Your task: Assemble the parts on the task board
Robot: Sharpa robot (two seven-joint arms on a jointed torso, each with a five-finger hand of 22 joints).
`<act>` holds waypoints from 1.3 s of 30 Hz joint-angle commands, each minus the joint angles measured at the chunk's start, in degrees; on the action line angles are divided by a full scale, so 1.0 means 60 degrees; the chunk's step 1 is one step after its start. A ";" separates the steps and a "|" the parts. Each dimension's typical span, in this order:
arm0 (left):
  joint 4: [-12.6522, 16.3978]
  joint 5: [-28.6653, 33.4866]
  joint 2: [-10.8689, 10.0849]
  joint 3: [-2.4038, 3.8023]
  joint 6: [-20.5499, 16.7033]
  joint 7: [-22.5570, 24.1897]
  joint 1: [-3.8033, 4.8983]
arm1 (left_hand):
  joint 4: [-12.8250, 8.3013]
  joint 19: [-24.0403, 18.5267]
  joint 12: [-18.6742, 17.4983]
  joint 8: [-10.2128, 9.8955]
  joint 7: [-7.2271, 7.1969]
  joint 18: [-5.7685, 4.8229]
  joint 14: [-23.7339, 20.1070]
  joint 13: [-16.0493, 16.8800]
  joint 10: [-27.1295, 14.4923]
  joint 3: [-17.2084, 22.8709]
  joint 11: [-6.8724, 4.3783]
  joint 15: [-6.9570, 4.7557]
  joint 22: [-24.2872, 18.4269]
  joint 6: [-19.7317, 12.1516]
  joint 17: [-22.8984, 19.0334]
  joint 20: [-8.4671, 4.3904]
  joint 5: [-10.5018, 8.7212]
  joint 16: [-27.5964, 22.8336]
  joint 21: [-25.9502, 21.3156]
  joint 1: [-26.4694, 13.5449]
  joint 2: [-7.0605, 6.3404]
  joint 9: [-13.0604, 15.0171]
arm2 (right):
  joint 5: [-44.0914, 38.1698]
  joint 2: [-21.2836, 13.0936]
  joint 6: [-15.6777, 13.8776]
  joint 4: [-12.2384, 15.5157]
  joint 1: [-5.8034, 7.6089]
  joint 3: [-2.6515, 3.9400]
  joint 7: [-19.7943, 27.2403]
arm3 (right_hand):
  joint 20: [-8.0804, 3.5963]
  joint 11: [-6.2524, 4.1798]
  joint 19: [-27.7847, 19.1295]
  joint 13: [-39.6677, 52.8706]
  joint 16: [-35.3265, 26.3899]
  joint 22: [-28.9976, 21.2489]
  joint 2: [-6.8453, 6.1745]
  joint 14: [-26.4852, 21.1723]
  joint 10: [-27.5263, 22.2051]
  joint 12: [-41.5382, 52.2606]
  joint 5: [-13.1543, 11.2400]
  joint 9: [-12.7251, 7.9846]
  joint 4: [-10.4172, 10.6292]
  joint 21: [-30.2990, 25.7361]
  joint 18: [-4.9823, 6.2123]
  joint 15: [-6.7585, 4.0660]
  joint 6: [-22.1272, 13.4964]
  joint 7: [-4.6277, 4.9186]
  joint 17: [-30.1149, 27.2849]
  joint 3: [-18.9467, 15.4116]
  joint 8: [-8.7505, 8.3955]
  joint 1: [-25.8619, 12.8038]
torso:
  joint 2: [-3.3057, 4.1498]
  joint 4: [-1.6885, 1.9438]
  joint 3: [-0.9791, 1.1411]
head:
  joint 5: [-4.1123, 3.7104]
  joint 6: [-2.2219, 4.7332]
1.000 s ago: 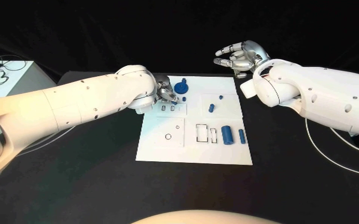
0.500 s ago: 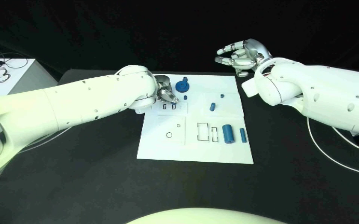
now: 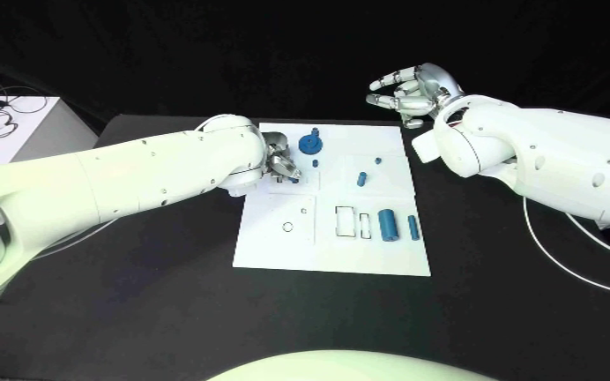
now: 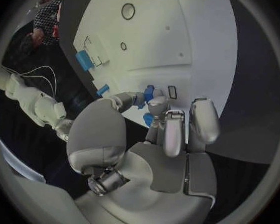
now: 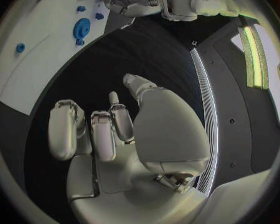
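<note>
Cylinders [image 3: 388, 225] lie loose at the board's [image 3: 331, 253] near right, a thick one and a thin pin [image 3: 413, 227] just beside an outlined slot, so that end looks undone. Farther in, a small peg [image 3: 361, 180] sits mid-board, and a gear [image 3: 310, 144] stands near the far edge, seemingly seated. The left hand [image 3: 281, 163] hovers over the board's left middle, its fingers [image 4: 151, 106] pinching a small blue part [image 4: 149, 92] above the rectangular slots. Beyond the board's far right corner, the right hand [image 3: 407, 94] hangs above the bench [image 3: 152, 310], fingers loosely curled and apart, holding nothing. By my judgement, most of the assembly remains.
</note>
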 commanded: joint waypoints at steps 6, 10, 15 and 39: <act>-0.0018 0.0018 0.0023 -0.0019 0.0007 0.0012 -0.0068 | -0.1805 0.0077 0.0038 0.0070 -0.0183 -0.0153 0.0930 0.0006 0.0062 0.1749 0.0015 -0.0071 0.0030 0.0236 0.2269 0.0023 0.0050 0.0025 0.0050 0.0011 0.0123 -0.0022 | -0.0080 -0.0001 0.0141 -0.0011 0.0000 0.0004 -0.0001 | -0.0014 0.0007 -0.0076 0.0583 -0.0024 0.0050 0.0015 0.0723 -0.0072 -0.0033 -0.0021 -0.0004 -0.0002 -0.0034 0.0157 0.0033 -0.0044 0.0005 0.1414 0.0068 0.0032 -0.0095 | 0.0000 -0.0007 0.0004 | -0.0007 -0.0033; -0.0023 0.0019 0.0028 -0.0020 0.0024 0.0015 -0.0072 | -0.1804 0.0076 0.0026 0.0075 -0.0185 -0.0153 0.0929 -0.0014 0.0057 0.1748 0.0013 -0.0072 0.0028 0.0237 0.2267 0.0022 0.0052 0.0024 0.0049 0.0007 0.0124 -0.0019 | -0.0082 0.0000 0.0151 -0.0009 0.0000 0.0004 0.0000 | -0.0014 0.0007 -0.0076 0.0583 -0.0024 0.0050 0.0015 0.0723 -0.0072 -0.0033 -0.0021 -0.0004 -0.0002 -0.0034 0.0157 0.0033 -0.0044 0.0005 0.1414 0.0068 0.0032 -0.0095 | 0.0002 0.0001 0.0003 | -0.0022 -0.0030; -0.0033 0.0014 0.0043 -0.0020 0.0051 0.0018 -0.0075 | -0.1803 0.0075 0.0020 0.0080 -0.0188 -0.0153 0.0925 -0.0025 0.0056 0.1747 0.0011 -0.0074 0.0027 0.0237 0.2255 0.0021 0.0054 0.0015 0.0048 0.0003 0.0125 -0.0016 | -0.0083 0.0004 0.0161 -0.0012 -0.0001 0.0004 0.0004 | -0.0014 0.0007 -0.0076 0.0583 -0.0024 0.0050 0.0015 0.0723 -0.0072 -0.0033 -0.0021 -0.0004 -0.0002 -0.0034 0.0157 0.0033 -0.0044 0.0005 0.1414 0.0068 0.0032 -0.0095 | -0.0005 0.0002 0.0008 | -0.0024 -0.0049; -0.0397 0.0016 0.0321 -0.0019 0.0830 -0.0018 -0.0066 | -0.1503 0.0095 0.0116 0.0217 -0.0306 -0.0167 0.0963 0.0048 0.0275 0.1161 -0.0066 -0.0112 0.0074 0.0314 0.2371 -0.0008 -0.0158 0.0099 0.0037 -0.0206 0.0387 0.0046 | -0.0082 0.0008 0.0205 -0.0017 -0.0005 0.0003 -0.0011 | -0.0013 0.0006 -0.0082 0.0579 -0.0038 0.0036 0.0016 0.0716 -0.0072 -0.0034 -0.0002 -0.0002 0.0015 -0.0055 0.0161 0.0033 -0.0042 0.0003 0.1389 0.0092 0.0048 -0.0127 | -0.0004 -0.0015 0.0008 | -0.0039 -0.0091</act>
